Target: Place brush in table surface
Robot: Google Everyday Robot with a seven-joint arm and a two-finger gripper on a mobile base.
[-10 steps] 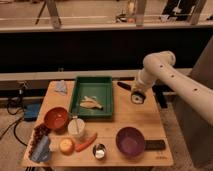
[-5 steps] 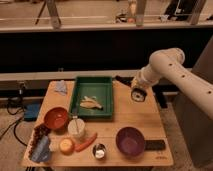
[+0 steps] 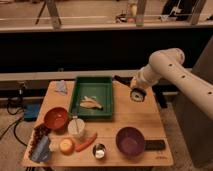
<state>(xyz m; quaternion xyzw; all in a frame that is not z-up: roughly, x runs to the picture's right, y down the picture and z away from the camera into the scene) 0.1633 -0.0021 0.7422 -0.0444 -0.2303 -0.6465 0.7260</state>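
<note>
The brush [image 3: 136, 95] has a round pale head with a dark rim and a slim black handle pointing up-left. It is over the right part of the table surface [image 3: 134, 116], to the right of the green tray. My gripper [image 3: 135, 88], at the end of the white arm coming in from the right, is shut on the brush just above its head. I cannot tell whether the head touches the wood.
A green tray [image 3: 80, 85] holds a pale item. In front stand a red bowl [image 3: 56, 118], white cup [image 3: 76, 127], carrot [image 3: 86, 142], orange [image 3: 66, 146], small metal cup [image 3: 99, 151], purple bowl [image 3: 130, 140] and flat black block [image 3: 155, 145]. A blue cloth [image 3: 61, 87] lies back left.
The arm has lifted a little and the brush handle has tipped slightly higher. The brush head stays at nearly the same spot beside the tray.
</note>
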